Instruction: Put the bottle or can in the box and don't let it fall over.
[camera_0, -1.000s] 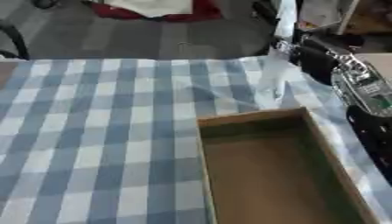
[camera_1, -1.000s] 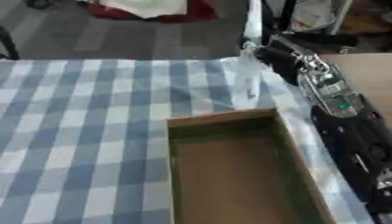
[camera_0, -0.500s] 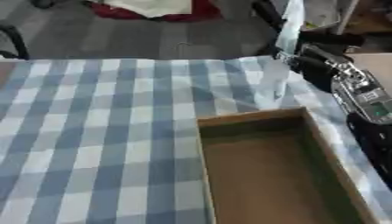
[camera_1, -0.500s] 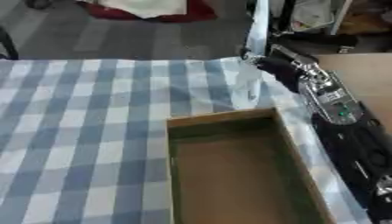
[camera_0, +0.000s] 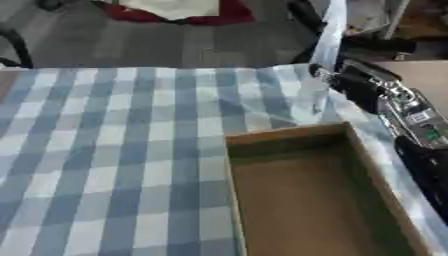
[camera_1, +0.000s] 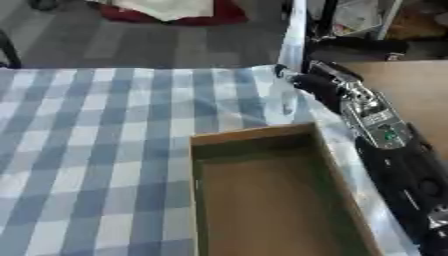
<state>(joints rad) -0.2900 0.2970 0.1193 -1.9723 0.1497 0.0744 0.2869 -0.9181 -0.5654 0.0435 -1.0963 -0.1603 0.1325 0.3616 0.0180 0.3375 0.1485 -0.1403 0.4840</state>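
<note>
A clear plastic bottle (camera_0: 317, 100) stands upright on the checked cloth at the table's far right, just beyond the far right corner of the open cardboard box (camera_0: 284, 136). The box is empty, with its brown floor showing. My right hand (camera_0: 357, 84) reaches in along the table's right edge. Its dark fingers are curled round the bottle's upper part. The forearm (camera_1: 385, 132) runs past the box's right wall. My left hand shows in no view.
The blue and white checked cloth (camera_0: 114, 150) covers the table left of the box. The bottle's pale top rises above my right hand. A brown tabletop (camera_1: 411, 90) lies to the right, and a red and white heap (camera_0: 179, 9) lies on the floor beyond.
My right hand and forearm have shifted a little nearer and lower beside the bottle. The bottle stays upright in about the same spot, and the box has not moved.
</note>
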